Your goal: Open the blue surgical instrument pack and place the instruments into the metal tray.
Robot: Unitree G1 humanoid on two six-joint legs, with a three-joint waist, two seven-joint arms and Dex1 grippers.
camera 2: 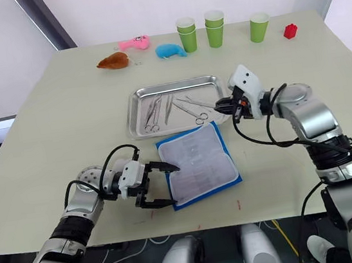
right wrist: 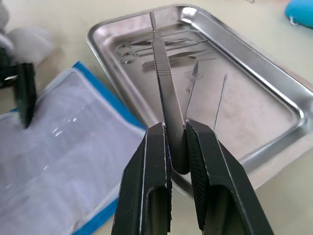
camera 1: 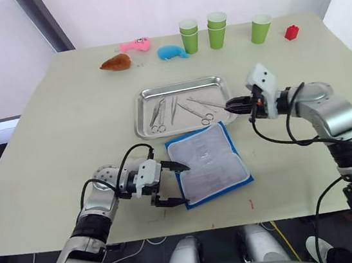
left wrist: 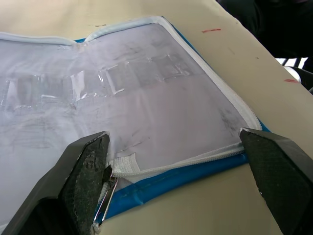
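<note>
From the left eye view, the right gripper (camera 1: 230, 105) hung at the near right corner of the shallow shiny steel tray (camera 1: 148, 95), which already held several thin silver instruments (camera 1: 179, 108). The opened blue fabric pack with its whitish lining (camera 1: 207, 163) lay flat on the desk just in front of the tray. The left gripper (camera 1: 176, 184), its fingers spread wide, straddled the pack's near left corner.

In the left wrist view, the pack's zippered edge ran between the parted fingers (left wrist: 83, 166), with nothing gripped.

In the right wrist view, the fingers (right wrist: 154, 161) were clamped on a slim flat silver handle (right wrist: 164, 85), its long axis pointing straight ahead over the tray floor, so the right arm was nearer for the release.
</note>
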